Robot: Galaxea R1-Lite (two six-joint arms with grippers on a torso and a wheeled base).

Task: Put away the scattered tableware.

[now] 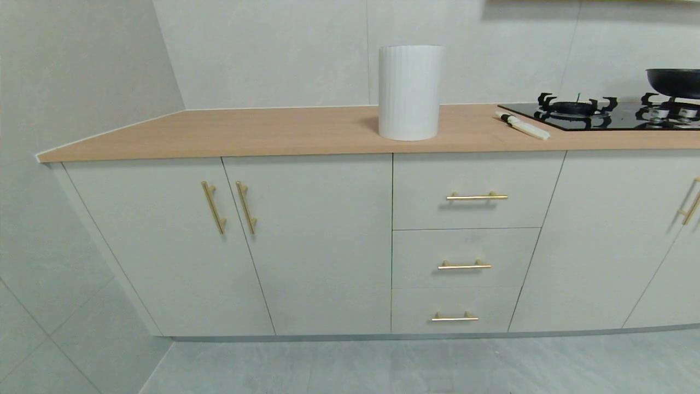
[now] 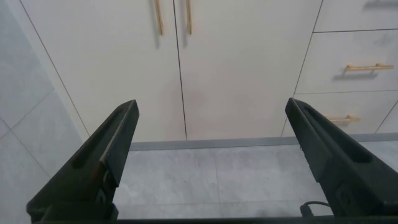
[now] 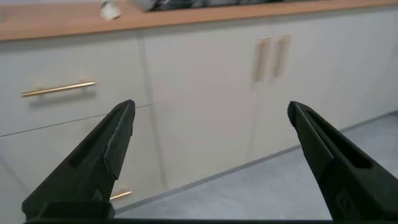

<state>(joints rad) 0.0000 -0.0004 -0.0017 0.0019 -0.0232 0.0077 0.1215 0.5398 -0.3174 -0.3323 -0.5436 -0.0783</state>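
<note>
Wood bench (image 1: 273, 131) carries a tall white ribbed holder (image 1: 410, 92), left hand (image 2: 211, 107) and right hand (image 3: 211, 106) hang low, spread wide, empty, and the slim pale utensil (image 1: 522, 126) lying beside the hob (image 1: 601, 115) looks light, stiff, slick, so pinch mid-shaft.

Noted on the left gripper (image 2: 210, 107): two matte black, wedge-shaped plastic fingers (image 2: 102, 158), broad at the base and tapering to blunt, squared tips. Inner faces are flat, with a shallow recessed groove along each top edge. A thin black cable (image 2: 309, 208) loops by one finger's base. The right gripper (image 3: 210, 106) has matching black tapered fingers (image 3: 333, 158) with the same groove.
</note>
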